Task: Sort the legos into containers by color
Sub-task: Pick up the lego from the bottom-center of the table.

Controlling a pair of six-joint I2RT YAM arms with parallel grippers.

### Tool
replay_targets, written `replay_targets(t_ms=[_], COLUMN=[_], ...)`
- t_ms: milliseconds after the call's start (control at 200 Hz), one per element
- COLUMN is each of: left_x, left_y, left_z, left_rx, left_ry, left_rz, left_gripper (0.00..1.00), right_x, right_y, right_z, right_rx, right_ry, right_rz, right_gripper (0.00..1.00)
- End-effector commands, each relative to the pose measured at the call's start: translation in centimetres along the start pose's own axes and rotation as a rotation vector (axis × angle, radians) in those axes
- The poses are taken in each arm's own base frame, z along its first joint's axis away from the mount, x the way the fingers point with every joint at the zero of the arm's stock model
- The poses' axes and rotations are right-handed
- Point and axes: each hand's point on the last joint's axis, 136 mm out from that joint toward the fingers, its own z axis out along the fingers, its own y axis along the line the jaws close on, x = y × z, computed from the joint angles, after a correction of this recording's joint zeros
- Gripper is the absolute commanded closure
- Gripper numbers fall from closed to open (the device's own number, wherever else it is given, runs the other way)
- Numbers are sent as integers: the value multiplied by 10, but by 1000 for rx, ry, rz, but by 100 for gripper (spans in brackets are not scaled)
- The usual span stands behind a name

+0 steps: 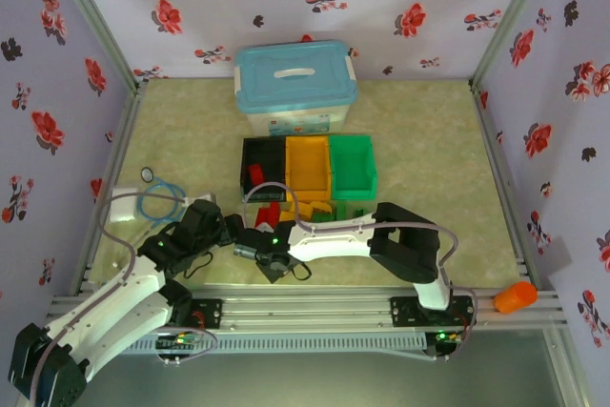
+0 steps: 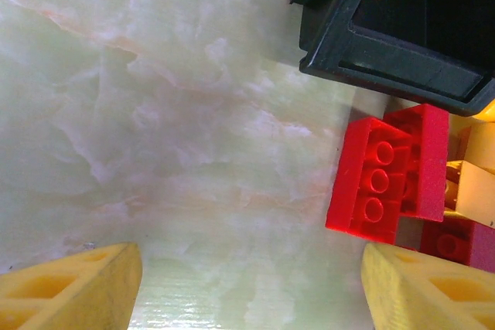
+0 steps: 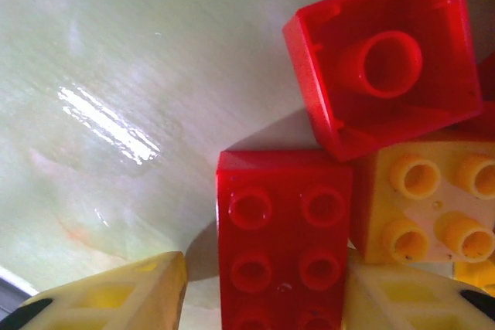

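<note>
Top view, containers: black bin [image 1: 269,151], orange-yellow bin [image 1: 307,165] and green bin [image 1: 353,163] stand touching in a row at frame centre, open tops up, one per colour.
Top view, legos: mixed lego pile [image 1: 303,211] lies loose on the surface [image 1: 429,169] just below the bins, unsorted. One red piece [image 1: 255,174] is in the black bin.
Left wrist view, left tool [image 2: 251,299]: fingers spread wide, bare surface between them. Red bricks [image 2: 387,175] sit at right, below the black bin's wall [image 2: 387,67]. Probably positioned to approach them.
Right wrist view, right tool [image 3: 267,299]: fingers apart, straddling a red studded brick [image 3: 282,229], not clamped. Apparently lined up for a pick.
Right wrist view, neighbours: upturned red brick [image 3: 387,59] at upper right; yellow brick [image 3: 425,199] touches the studded one. That crowding could drag them along.
</note>
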Motion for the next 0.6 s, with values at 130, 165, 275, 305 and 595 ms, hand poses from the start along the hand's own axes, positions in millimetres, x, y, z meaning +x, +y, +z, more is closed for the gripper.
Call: replay_targets(t_ms=[130,165,275,305,595], left_x=[-3,-3,-6,-7,-8], left_y=[2,2,0,0,2], left_z=[0,-1,-3,-4,-11], left_rx=[-17,-16,-13,-10,-15], left_ry=[-19,-19,-26,-29,-34], left_rz=[-8,-7,-3,-1,4], left_gripper=[25,25,25,25,25], right_x=[-1,-5,-28,-36,-126], right_y=[-4,-5,-9,-12,-67], right_z=[3,-1,-23,-31,-93], right_rx=[28,31,28,28,1], right_ry=[17,6,-55,-77,-262], right_rz=[-1,-4,-10,-8,63], right_gripper=[63,66,71,72,72])
